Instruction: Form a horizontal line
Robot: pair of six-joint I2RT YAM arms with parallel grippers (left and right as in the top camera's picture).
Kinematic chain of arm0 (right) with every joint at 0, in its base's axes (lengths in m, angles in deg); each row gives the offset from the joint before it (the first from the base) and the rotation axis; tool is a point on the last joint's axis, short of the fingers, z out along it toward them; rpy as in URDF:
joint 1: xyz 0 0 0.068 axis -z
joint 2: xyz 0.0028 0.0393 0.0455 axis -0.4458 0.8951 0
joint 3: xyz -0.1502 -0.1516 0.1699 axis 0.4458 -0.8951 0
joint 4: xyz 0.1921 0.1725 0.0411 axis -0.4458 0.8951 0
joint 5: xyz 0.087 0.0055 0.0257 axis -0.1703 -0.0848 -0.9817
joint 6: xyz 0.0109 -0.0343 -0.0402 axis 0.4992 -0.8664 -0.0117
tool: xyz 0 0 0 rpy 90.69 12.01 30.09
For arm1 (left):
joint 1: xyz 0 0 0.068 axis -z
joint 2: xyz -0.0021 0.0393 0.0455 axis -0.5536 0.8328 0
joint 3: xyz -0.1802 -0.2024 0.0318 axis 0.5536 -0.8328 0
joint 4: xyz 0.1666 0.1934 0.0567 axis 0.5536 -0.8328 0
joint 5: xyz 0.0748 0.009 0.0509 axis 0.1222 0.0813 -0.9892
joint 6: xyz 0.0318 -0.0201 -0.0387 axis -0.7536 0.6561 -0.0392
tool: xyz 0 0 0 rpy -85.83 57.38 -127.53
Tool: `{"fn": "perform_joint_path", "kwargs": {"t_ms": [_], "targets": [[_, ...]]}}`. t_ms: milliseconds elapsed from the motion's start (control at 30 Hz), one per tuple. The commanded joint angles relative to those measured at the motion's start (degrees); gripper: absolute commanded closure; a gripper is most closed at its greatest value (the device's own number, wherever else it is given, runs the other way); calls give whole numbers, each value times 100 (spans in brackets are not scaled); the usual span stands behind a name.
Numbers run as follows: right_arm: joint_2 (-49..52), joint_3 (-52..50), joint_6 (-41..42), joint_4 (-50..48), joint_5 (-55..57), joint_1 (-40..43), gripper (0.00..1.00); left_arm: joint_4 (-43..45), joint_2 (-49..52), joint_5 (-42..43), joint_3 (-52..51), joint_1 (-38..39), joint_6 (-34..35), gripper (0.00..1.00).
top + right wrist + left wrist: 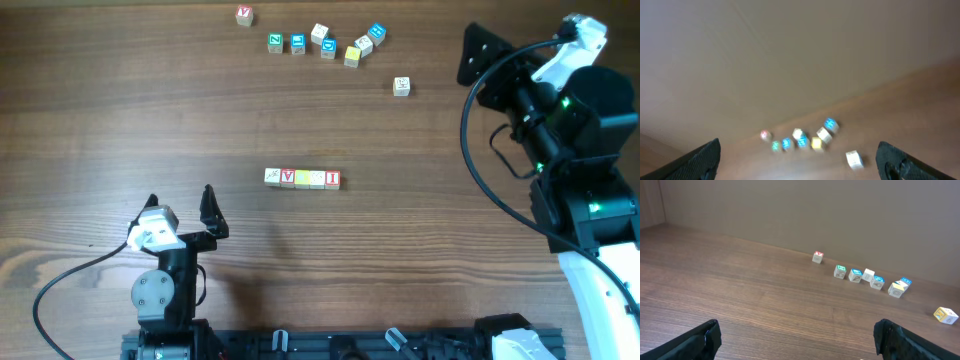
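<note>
- The left pincer [180,198] hovers over the near left part of the wooden tabletop [100,120], its two black fingers spread wide with nothing between them.
- Just beyond it, near the middle of the tabletop, lies the row [302,178] of small cubes, running straight from left to right with neighbours touching.
- In the row, the cream cube [271,176] sits at the left end and the red "V" cube [288,177] is next to it. The yellow cube [303,178] follows, and the red "I" cube [332,179] closes the right end.
- Farther back and to the right, a lone pale cube [401,86] stands apart from the rest.
- The right pincer [797,147] is held high at the far right, fingers spread wide and empty.
- At the far edge a loose cluster of cubes [328,45] lies scattered, several with blue letters and one with green [275,42].
- A red-lettered cube [244,15] sits alone to the left of that cluster.
</note>
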Motion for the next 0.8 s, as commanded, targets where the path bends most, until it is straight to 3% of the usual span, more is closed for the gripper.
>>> {"fn": "perform_joint_path", "kwargs": {"t_ms": [0, 267, 467, 767], "targets": [[256, -22, 9, 855, 74, 24, 0, -28, -31, 87, -4, 22, -131, 0], [-678, -2039, 7, -195, 74, 22, 0, -28, -31, 87, -4, 22, -131, 0], [-2218, -4207, 7, -1624, 72, 33, 0, -28, -31, 87, -4, 22, -133, 0], [-4297, -6293, 7, -2385, 72, 33, 0, -28, -31, 87, -4, 22, -131, 0]]}}
